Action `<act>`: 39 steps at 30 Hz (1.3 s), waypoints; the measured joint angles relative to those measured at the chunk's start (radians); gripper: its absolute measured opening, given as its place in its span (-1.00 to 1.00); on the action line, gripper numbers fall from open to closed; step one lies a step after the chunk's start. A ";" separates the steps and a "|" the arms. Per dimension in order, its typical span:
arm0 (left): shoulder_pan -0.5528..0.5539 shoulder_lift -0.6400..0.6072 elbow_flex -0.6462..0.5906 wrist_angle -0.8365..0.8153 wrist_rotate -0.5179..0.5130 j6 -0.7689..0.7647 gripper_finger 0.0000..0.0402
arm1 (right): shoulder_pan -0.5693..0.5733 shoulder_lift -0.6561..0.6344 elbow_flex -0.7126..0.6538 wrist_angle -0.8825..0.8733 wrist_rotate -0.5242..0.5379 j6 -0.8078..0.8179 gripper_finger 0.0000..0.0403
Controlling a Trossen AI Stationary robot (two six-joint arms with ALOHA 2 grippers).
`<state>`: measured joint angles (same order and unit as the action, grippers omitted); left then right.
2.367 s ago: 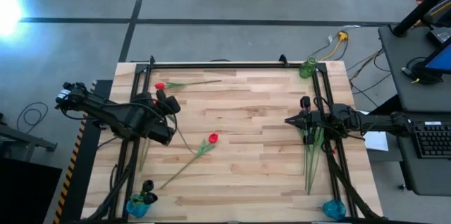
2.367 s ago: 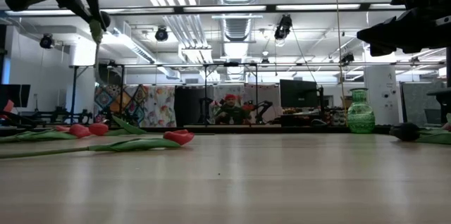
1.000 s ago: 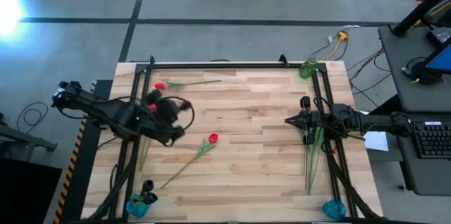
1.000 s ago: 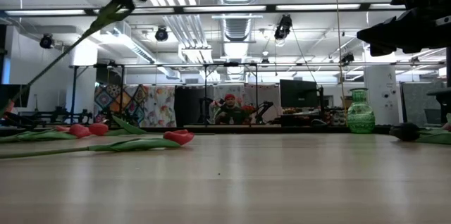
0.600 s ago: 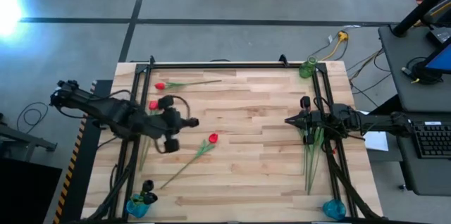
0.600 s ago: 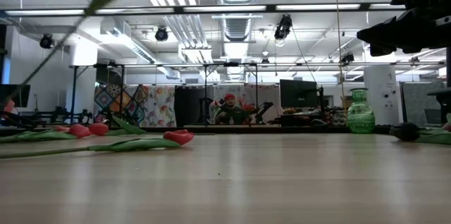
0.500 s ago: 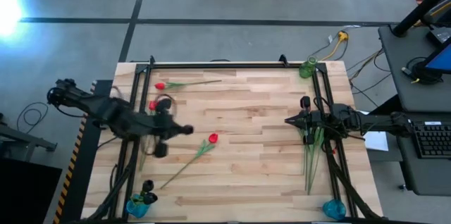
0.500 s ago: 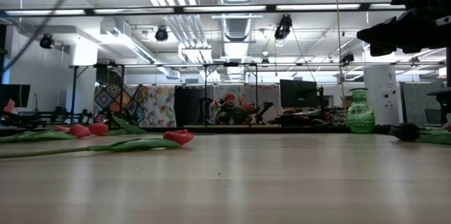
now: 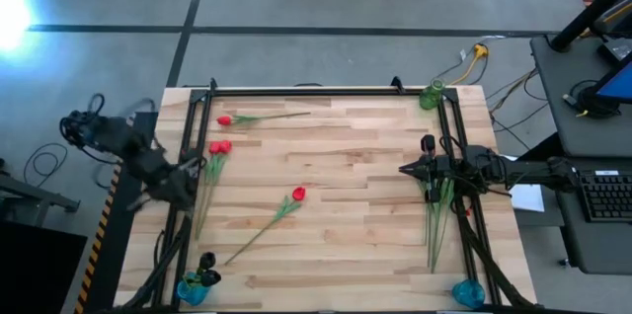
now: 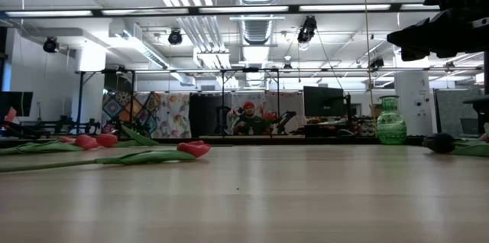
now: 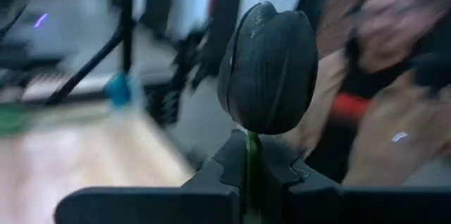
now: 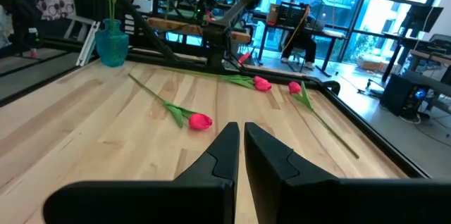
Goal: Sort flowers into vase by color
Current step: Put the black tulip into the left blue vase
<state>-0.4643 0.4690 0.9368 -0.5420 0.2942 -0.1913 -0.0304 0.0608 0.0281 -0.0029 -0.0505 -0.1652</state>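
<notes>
Left end effector (image 11: 248, 175) clamped on the green stem of a near-black flower (image 11: 269, 69), head upright just above the fingers. In the high view that arm sits blurred at the left edge of the surface (image 9: 336, 255), just off the wood.

Right end effector (image 12: 240, 146) closed, holding nothing, hovering over the right side of the surface, pointed toward the middle.

On the wood: one red flower (image 9: 297, 194) mid-surface, stem running diagonally toward the near-left corner. Two more red flowers (image 9: 218, 146) lie together near the left edge; another red one (image 9: 224, 119) lies by the far-left corner.

A bunch of green stems (image 9: 435, 217) lies under the right arm.

Vases: blue one (image 9: 194, 289) at near-left with dark flowers in it, second blue vase (image 9: 468, 293) near-right, green vase (image 9: 431, 95) far-right.
</notes>
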 joint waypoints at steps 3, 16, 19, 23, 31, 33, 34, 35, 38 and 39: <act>0.000 -0.048 -0.047 0.156 0.043 -0.033 -1.00 | 0.000 0.000 0.000 0.000 0.000 -0.001 -0.91; -0.001 -0.160 -0.279 0.602 0.220 -0.209 -1.00 | 0.000 0.000 0.000 0.000 0.000 0.000 -0.91; -0.012 -0.171 -0.335 0.700 0.231 -0.224 -1.00 | 0.000 0.000 0.000 0.000 0.000 0.000 -0.91; -0.038 -0.168 -0.421 0.861 0.274 -0.273 -1.00 | 0.000 0.000 0.000 0.000 0.000 -0.001 -0.91; -0.114 -0.171 -0.532 0.986 0.262 -0.265 -1.00 | 0.000 0.000 0.000 0.000 0.000 -0.001 -0.91; -0.130 -0.169 -0.545 0.988 0.262 -0.264 -1.00 | 0.000 0.000 0.000 0.000 0.000 -0.001 -0.91; -0.137 -0.166 -0.546 0.990 0.259 -0.263 -1.00 | 0.000 0.000 0.000 0.000 0.000 0.000 -0.91; -0.142 -0.165 -0.546 0.994 0.254 -0.263 -1.00 | 0.000 0.000 0.000 0.000 0.000 0.000 -0.91; -0.156 -0.156 -0.545 0.994 0.248 -0.243 -1.00 | 0.000 0.000 0.000 0.000 0.000 0.000 -0.91; -0.161 -0.152 -0.546 0.994 0.247 -0.232 -1.00 | 0.000 0.000 0.000 0.000 0.000 0.000 -0.91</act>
<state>-0.6256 0.3167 0.3906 0.4516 0.5414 -0.4236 -0.0303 0.0608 0.0280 -0.0029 -0.0505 -0.1650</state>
